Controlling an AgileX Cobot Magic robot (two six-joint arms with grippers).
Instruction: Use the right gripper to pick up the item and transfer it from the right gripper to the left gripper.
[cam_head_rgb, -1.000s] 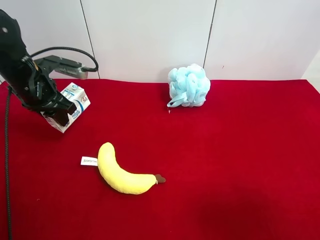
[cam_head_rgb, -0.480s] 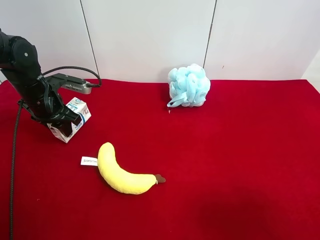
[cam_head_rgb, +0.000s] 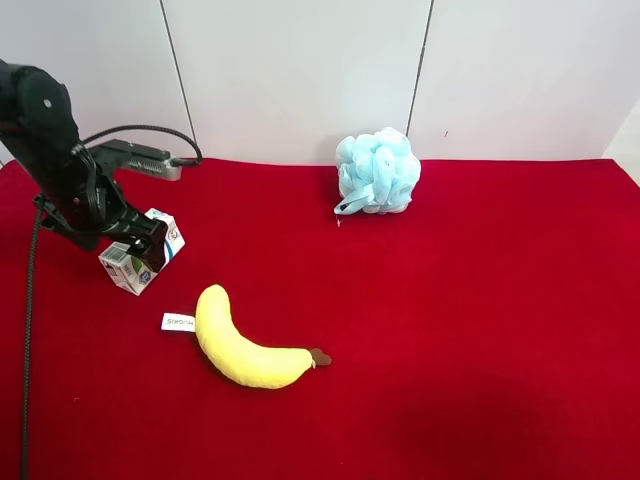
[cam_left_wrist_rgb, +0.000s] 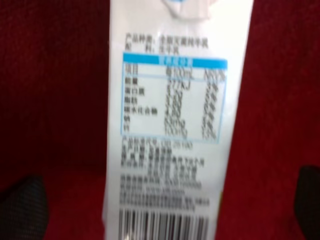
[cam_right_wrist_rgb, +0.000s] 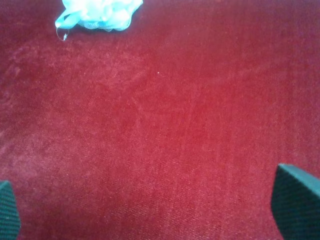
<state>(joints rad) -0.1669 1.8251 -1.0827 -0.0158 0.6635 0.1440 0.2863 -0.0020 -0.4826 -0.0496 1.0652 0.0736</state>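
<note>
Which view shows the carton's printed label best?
Left wrist: the carton fills the frame, its table panel and barcode facing the camera, slightly blurred. Exterior high shows the whole carton lying on the red cloth, small and partly hidden by the left gripper. Right wrist shows none of it.

White panelled wall (cam_head_rgb: 300, 70), red tablecloth (cam_head_rgb: 480, 320)

We see a yellow plush banana (cam_head_rgb: 245, 345) lying on the red cloth (cam_head_rgb: 480, 320), a white tag (cam_head_rgb: 178, 322) at its stem end. Well apart from it, a pale blue mesh bath puff (cam_head_rgb: 377, 171) sits by the white wall (cam_head_rgb: 300, 70).
</note>
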